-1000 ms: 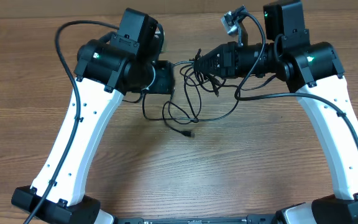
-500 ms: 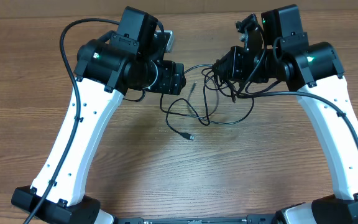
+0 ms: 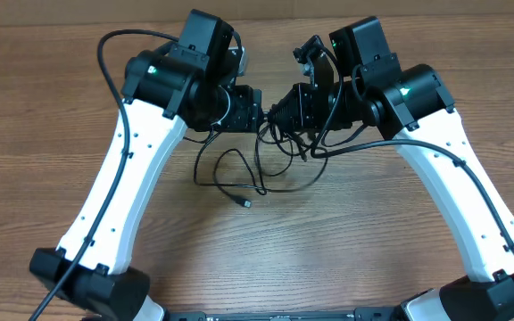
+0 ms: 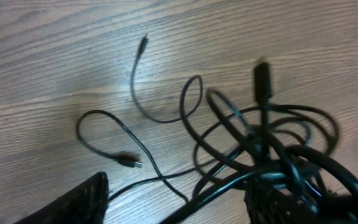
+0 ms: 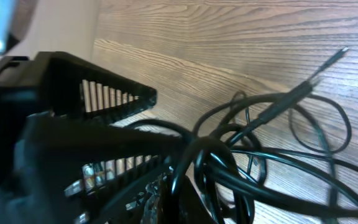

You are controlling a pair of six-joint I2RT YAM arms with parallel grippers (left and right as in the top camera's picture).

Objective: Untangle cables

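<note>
Several thin black cables (image 3: 284, 143) sit in one messy bunch at the far middle of the wooden table (image 3: 355, 241), right between the two claws. Loose loops hang out of the bunch and lie on the wood toward the near side. One strand ends there in a small plug (image 3: 246, 204). The right gripper (image 3: 276, 116) is pinched tight on the bunch, and cords spill out from its tips in big curls. The left gripper (image 3: 258, 112) is just beside it and faces it. Its two fingers (image 4: 82, 199) stand wide apart, with cords running through the gap, and they squeeze nothing. The two white arms reach in from the near corners of the table.
</note>
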